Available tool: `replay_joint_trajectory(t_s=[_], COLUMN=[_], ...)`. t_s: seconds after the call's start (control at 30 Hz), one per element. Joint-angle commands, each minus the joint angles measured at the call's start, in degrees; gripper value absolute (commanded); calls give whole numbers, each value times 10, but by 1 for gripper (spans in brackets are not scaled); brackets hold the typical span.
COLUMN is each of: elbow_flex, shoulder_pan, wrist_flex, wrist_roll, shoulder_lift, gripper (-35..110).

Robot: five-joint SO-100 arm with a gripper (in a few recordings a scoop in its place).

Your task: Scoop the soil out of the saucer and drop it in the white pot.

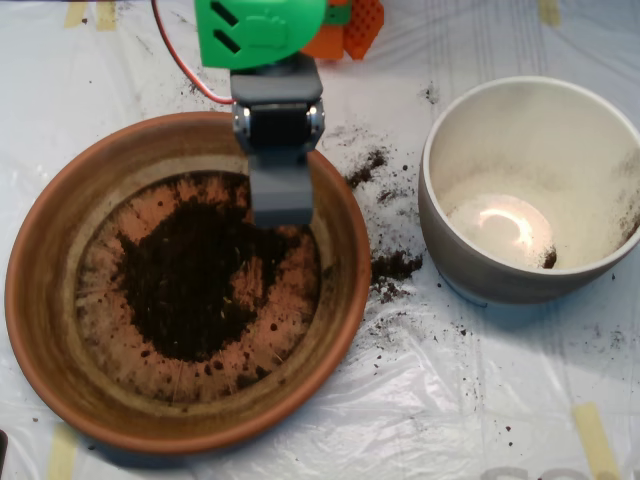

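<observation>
The terracotta saucer [60, 300] fills the left half of the overhead view. A patch of dark soil [195, 280] lies on its flat bottom, slightly left of centre. My grey gripper [282, 205] reaches down from the top over the saucer's upper right part, its tip at the soil's upper right edge. The white pot [530, 150] stands to the right of the saucer, upright, with a small dark clump low on its inner right side.
Spilled soil [395, 265] lies on the plastic sheet between saucer and pot, with more specks [365, 165] above it. The arm's green and orange parts [270, 30] sit at the top edge. A red wire [180, 60] runs beside them.
</observation>
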Motion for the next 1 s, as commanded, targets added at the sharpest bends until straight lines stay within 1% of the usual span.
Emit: replay_joint_trajectory(t_s=[0.0, 0.27, 0.57, 0.97], elbow_flex=[-36, -154, -355, -346], shoulder_pan=[-25, -115, -222, -373], wrist_flex=[8, 74, 170, 168], wrist_roll=[-3, 19, 21, 9], shoulder_lift=[78, 74, -37, -73], gripper=[0, 0, 0, 0])
